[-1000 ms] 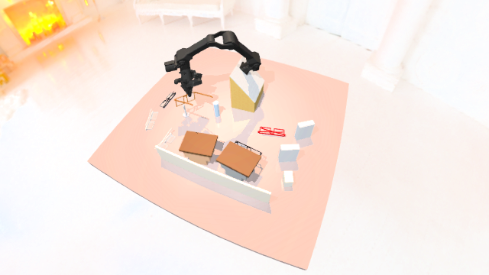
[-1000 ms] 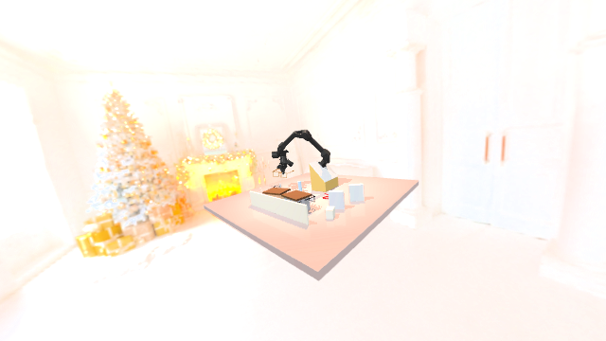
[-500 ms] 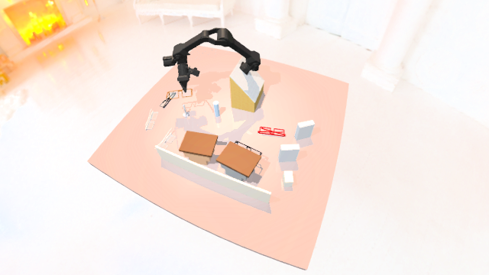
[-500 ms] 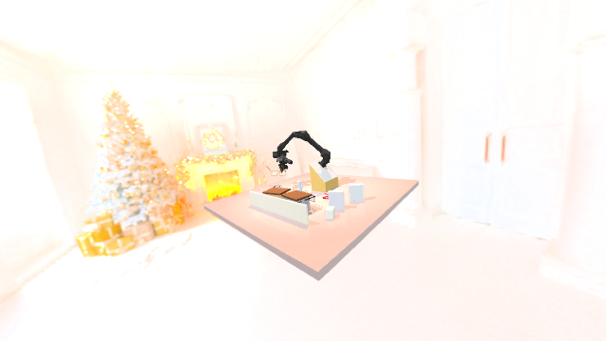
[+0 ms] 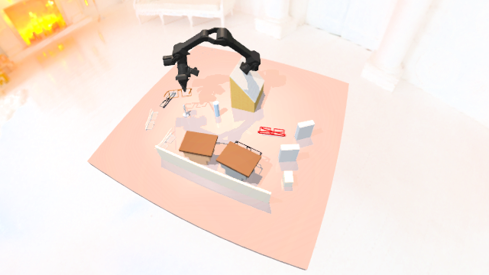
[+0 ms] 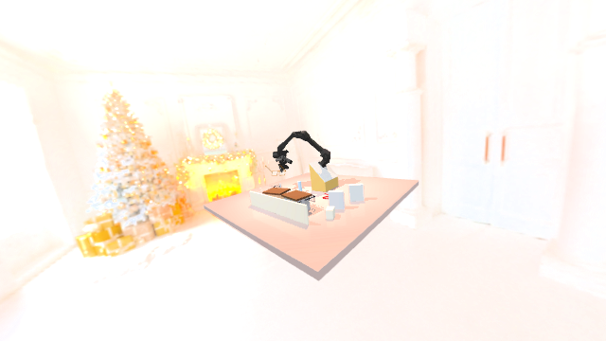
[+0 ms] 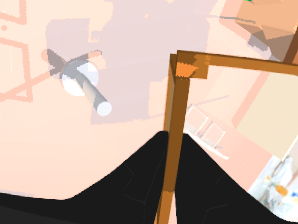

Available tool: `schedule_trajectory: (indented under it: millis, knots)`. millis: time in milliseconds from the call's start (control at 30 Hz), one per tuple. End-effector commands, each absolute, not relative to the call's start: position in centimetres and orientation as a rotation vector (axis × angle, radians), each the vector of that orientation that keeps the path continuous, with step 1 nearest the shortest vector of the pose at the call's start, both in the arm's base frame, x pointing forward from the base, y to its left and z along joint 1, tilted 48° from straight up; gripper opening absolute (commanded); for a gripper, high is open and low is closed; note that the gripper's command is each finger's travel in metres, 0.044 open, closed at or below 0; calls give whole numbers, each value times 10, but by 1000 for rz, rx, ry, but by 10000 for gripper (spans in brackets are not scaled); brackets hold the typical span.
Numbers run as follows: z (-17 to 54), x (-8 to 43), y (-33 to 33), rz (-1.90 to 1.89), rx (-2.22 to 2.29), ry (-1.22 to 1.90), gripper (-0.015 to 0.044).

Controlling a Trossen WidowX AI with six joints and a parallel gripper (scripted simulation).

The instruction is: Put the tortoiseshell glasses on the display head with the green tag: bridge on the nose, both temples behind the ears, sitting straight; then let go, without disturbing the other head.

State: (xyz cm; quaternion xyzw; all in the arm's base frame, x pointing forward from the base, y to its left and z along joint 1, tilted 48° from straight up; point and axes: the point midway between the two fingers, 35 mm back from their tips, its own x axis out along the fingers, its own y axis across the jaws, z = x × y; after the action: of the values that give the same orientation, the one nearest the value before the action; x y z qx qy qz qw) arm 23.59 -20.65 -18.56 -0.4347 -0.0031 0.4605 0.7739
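Note:
My gripper (image 5: 185, 90) (image 6: 282, 170) (image 7: 171, 141) is shut on one temple of the tortoiseshell glasses (image 5: 190, 92) (image 6: 275, 175) (image 7: 178, 100), close to the hinge corner. The glasses hang in the air at the far left of the table, well away from both heads. Two display heads stand near the pale wall, under a left brown slab (image 5: 199, 143) (image 6: 276, 191) and a right brown slab (image 5: 239, 158) (image 6: 297, 195). A tan block (image 7: 260, 20) at the wrist view's upper right has a green speck at the image edge. The heads' noses and ears cannot be made out.
A small stand (image 5: 186, 114) (image 7: 104, 108) and a blue cylinder (image 5: 216, 109) (image 6: 299, 186) stand between arm and heads. Black glasses (image 5: 168, 99) and red glasses (image 5: 271, 131) lie apart. A long pale wall (image 5: 214, 176) (image 6: 279, 208) runs beside the heads. Three pale blocks stand right.

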Motion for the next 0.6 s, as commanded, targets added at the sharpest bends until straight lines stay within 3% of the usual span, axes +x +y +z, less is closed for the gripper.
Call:
schedule_trajectory:
  millis: [0, 567]
  knots:
    - [-186, 236, -206, 999, -946, -9, 0]
    - [-184, 237, -204, 1017, -1031, -56, 0]
